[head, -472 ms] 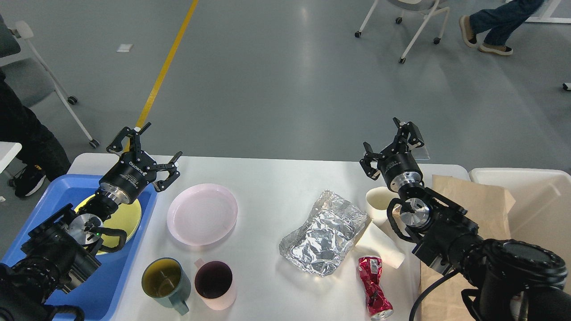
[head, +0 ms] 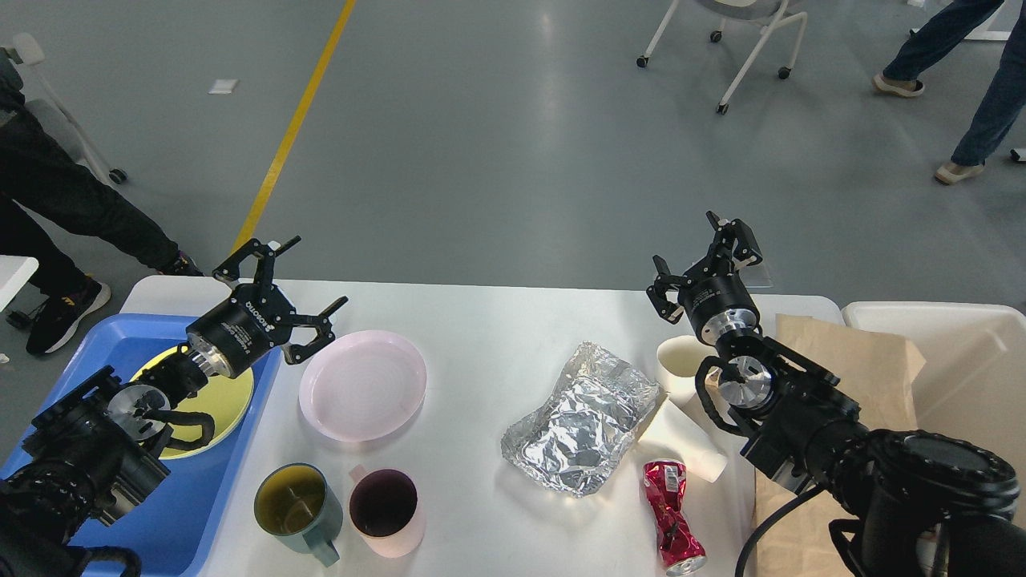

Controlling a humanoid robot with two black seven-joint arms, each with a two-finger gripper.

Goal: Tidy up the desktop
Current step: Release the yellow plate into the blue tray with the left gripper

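Colours on our white desk (head: 481,336)

We see a pink plate (head: 362,385), yellow plate (head: 210,393) in a blue tray (head: 96,344), green mug (head: 295,505), pink mug (head: 388,513), silver foil (head: 581,417), red can (head: 672,517).

White matte table (head: 489,336), rectangular with rounded corners, seen lying flat; middle cluttered, bare strip left along the far edge.

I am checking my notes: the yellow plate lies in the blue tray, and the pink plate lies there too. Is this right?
Not quite. In the head view the yellow plate lies in the blue tray, but the pink plate lies on the white desktop, beside the tray.
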